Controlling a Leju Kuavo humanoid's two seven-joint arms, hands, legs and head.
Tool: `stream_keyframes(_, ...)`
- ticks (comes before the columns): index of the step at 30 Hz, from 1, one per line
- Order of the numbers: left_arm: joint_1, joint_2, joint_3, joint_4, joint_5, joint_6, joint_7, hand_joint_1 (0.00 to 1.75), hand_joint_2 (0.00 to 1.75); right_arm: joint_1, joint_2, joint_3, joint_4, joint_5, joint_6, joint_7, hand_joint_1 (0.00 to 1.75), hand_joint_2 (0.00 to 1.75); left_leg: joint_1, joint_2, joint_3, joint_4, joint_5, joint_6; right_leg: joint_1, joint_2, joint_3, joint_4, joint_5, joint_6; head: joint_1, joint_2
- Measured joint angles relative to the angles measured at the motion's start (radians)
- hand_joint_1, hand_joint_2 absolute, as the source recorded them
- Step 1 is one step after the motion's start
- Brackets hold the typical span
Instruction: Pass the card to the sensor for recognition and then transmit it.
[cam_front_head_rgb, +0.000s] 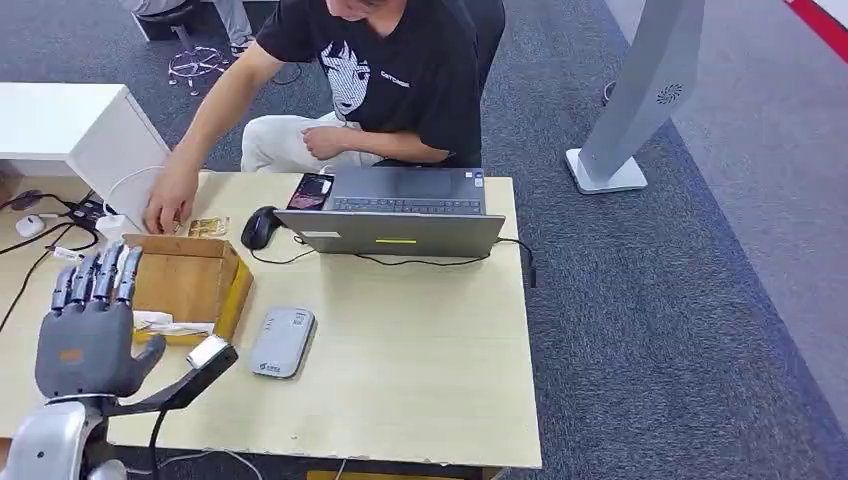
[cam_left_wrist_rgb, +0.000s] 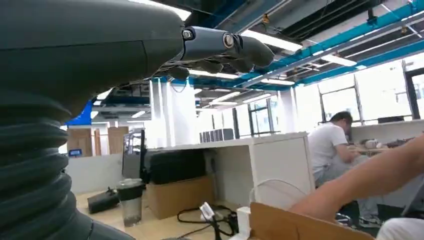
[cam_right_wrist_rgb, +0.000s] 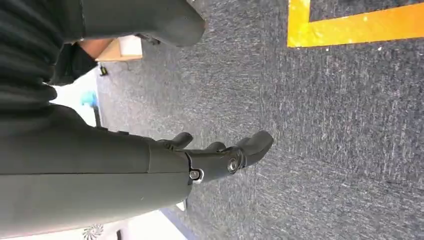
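A grey card sensor (cam_front_head_rgb: 282, 342) lies flat on the wooden table (cam_front_head_rgb: 420, 370), right of a cardboard box (cam_front_head_rgb: 185, 275). A yellowish card (cam_front_head_rgb: 208, 227) lies behind the box, beside the hand (cam_front_head_rgb: 170, 208) of a person seated across the table. My left hand (cam_front_head_rgb: 92, 325) is raised over the table's near left corner, fingers apart and holding nothing; its fingers (cam_left_wrist_rgb: 225, 47) also appear in the left wrist view. My right hand (cam_right_wrist_rgb: 220, 155) hangs over grey carpet with its fingers loosely extended and nothing in them.
An open laptop (cam_front_head_rgb: 405, 215), a black mouse (cam_front_head_rgb: 260, 227) and a phone (cam_front_head_rgb: 311, 191) sit at the table's far side. A small silver-headed black arm (cam_front_head_rgb: 195, 370) juts up near my left hand. A white kiosk stand (cam_front_head_rgb: 640, 100) is on the carpet at right.
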Motion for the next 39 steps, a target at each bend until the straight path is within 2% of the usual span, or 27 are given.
stream_keyframes(6, -0.074, -0.065, 0.192, 0.078, 0.0, 0.005, -0.097, 0.0, 1.75, 0.0, 0.002, 0.003, 0.0, 0.022, 0.0, 0.008, 0.0, 1.75, 0.0, 0.0, 0.0, 0.0, 0.0, 0.0, 0.0, 0.0, 0.0, 0.0, 0.0, 0.0, 0.0, 0.0)
stream_keyframes(11, -0.088, -0.088, 0.265, 0.125, 0.0, 0.006, -0.088, 0.0, 1.75, 0.0, 0.002, 0.005, 0.0, 0.032, 0.002, 0.01, 0.0, 1.75, 0.0, 0.0, 0.0, 0.0, 0.0, 0.0, 0.0, 0.0, 0.0, 0.0, 0.0, 0.0, 0.0, 0.0)
stream_keyframes(17, -0.104, -0.088, 0.293, 0.203, 0.0, 0.007, -0.041, 0.0, 1.75, 0.0, 0.002, 0.008, 0.0, 0.048, 0.006, 0.008, 0.0, 1.75, 0.0, 0.0, 0.0, 0.0, 0.0, 0.0, 0.0, 0.0, 0.0, 0.0, 0.0, 0.0, 0.0, 0.0)
stream_keyframes(24, -0.132, -0.087, 0.335, 0.294, 0.0, 0.008, -0.041, 0.0, 1.75, -0.001, 0.002, 0.016, 0.0, 0.053, 0.012, 0.005, 0.0, 1.75, 0.0, 0.0, 0.0, 0.0, 0.001, 0.0, 0.0, 0.0, 0.0, 0.0, 0.0, 0.0, 0.0, 0.0)
stream_keyframes(28, -0.143, -0.088, 0.345, 0.346, 0.0, -0.012, -0.06, 0.0, 1.75, -0.001, 0.002, 0.02, 0.0, 0.061, 0.009, -0.002, 0.0, 1.75, 0.0, 0.0, 0.0, 0.0, 0.001, 0.0, 0.0, 0.0, 0.0, 0.0, 0.0, 0.0, 0.0, 0.0)
stream_keyframes(30, -0.143, -0.09, 0.345, 0.375, 0.0, -0.019, -0.083, 0.0, 1.75, -0.001, 0.002, 0.023, 0.0, 0.068, 0.009, -0.001, 0.0, 1.75, 0.0, 0.0, 0.0, 0.0, 0.001, 0.0, 0.0, 0.0, 0.0, 0.0, 0.0, 0.0, 0.0, 0.0)
stream_keyframes(35, -0.143, -0.082, 0.314, 0.459, 0.0, -0.006, -0.037, 0.0, 1.75, -0.002, 0.002, 0.029, 0.0, 0.086, 0.01, -0.002, 0.0, 1.75, 0.0, 0.0, 0.0, 0.0, 0.001, 0.0, 0.0, 0.0, 0.0, 0.0, 0.0, 0.0, 0.0, 0.0)
stream_keyframes(39, -0.153, -0.075, 0.271, 0.504, 0.0, 0.005, -0.045, 0.0, 1.75, -0.003, 0.002, 0.033, -0.001, 0.098, 0.014, -0.003, 0.0, 1.75, 0.0, 0.0, 0.0, 0.0, 0.001, 0.0, 0.0, 0.0, 0.0, 0.0, 0.0, 0.0, 0.0, 0.0)
